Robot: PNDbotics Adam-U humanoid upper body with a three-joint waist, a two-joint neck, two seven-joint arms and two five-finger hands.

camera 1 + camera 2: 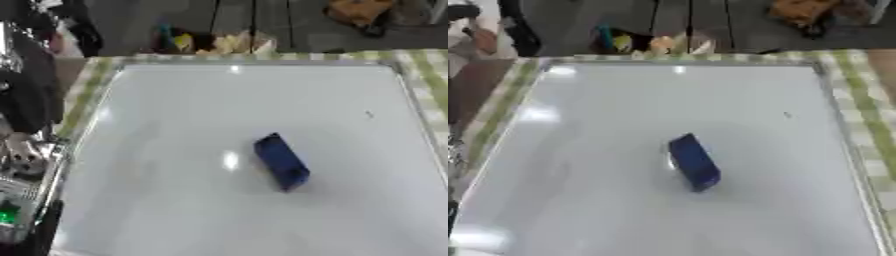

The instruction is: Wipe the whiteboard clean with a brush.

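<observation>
First, note that neither hand is on the tool: right hand out of both views, and of the left hand only black-and-silver hardware at the left edge, state impossible to tell. Reach for the dark blue rectangular block brush, lying askew near the middle of the flat white whiteboard. Grasp across its long sides, keep it flat, and wipe toward the small dark mark near the right edge.
</observation>
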